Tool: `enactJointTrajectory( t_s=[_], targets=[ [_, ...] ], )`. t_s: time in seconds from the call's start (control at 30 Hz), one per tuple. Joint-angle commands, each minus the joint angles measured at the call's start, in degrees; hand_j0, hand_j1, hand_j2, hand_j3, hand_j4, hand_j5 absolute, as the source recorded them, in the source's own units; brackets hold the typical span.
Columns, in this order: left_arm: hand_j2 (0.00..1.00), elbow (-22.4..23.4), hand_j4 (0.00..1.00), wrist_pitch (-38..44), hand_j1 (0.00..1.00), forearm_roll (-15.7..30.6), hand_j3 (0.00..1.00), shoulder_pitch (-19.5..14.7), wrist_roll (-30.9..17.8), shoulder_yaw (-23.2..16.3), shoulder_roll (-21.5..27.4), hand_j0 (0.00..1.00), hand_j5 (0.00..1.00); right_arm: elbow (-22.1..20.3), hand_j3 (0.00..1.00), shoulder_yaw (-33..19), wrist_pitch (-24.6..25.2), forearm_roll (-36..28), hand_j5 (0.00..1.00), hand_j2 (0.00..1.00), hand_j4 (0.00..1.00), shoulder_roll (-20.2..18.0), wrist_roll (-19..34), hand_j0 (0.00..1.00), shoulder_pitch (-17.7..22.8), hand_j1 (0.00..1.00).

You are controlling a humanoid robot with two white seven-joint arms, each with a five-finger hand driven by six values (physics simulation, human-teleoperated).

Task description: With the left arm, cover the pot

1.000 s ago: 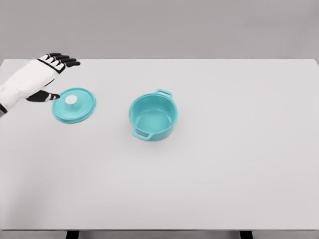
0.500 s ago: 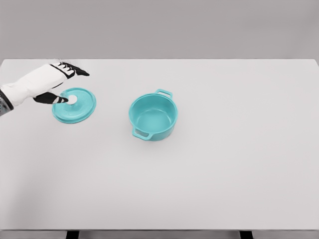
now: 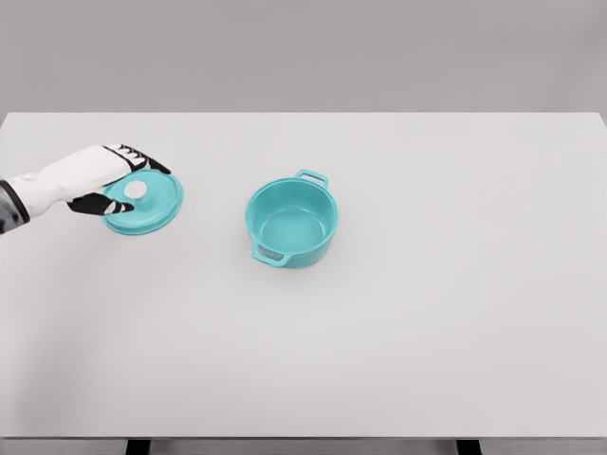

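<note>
A teal pot (image 3: 292, 224) with two side handles stands open and upright near the middle of the white table (image 3: 427, 313). Its teal lid (image 3: 150, 209) lies flat on the table to the left, with a white knob (image 3: 136, 191) on top. My left hand (image 3: 131, 183) reaches in from the left edge and hovers low over the lid. Its black fingers arch over the far side of the knob and the thumb sits on the near left side. The fingers are spread, not closed on the knob. The right arm is out of view.
The table runs to a grey wall at the back; its front edge lies near the bottom of the picture. A gap of bare table separates lid and pot.
My left hand has moved right and down from beyond the lid's left rim to over the lid, with fingers now flanking the knob. Lid and pot have not moved.
</note>
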Motion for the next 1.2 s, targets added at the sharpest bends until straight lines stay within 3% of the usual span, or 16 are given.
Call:
enactJointTrajectory(
  t_s=[0.0, 0.57, 0.83, 1.17],
  targets=[
    [0.76, 0.6, 0.76, 0.1, 0.76, 0.5, 0.76, 0.0, 0.0, -0.3, 0.0, 0.76, 0.76, 0.0, 1.00, 0.0, 0.0, 0.0, 1.00, 1.00, 1.00, 0.0, 0.0, 1.00, 0.0, 1.00],
    [0.76, 4.9, 0.76, 0.1, 0.76, 0.7, 0.76, -1.7, -0.1, 0.0, -2.4, 0.76, 0.76, 0.0, 1.00, 0.0, 0.0, 0.0, 1.00, 1.00, 1.00, 0.0, 0.0, 1.00, 0.0, 1.00],
    [0.76, 11.6, 0.76, 0.1, 0.76, 2.0, 0.76, -2.1, -0.1, 0.0, -5.5, 0.76, 0.76, 0.0, 1.00, 0.0, 0.0, 0.0, 1.00, 1.00, 1.00, 0.0, 0.0, 1.00, 0.0, 1.00],
    [0.75, 14.6, 0.75, 0.1, 0.75, 2.0, 0.75, -2.6, -0.1, 0.0, -6.7, 0.75, 0.75, 0.0, 1.00, 0.0, 0.0, 0.0, 1.00, 1.00, 1.00, 0.0, 0.0, 1.00, 0.0, 1.00]
  ],
)
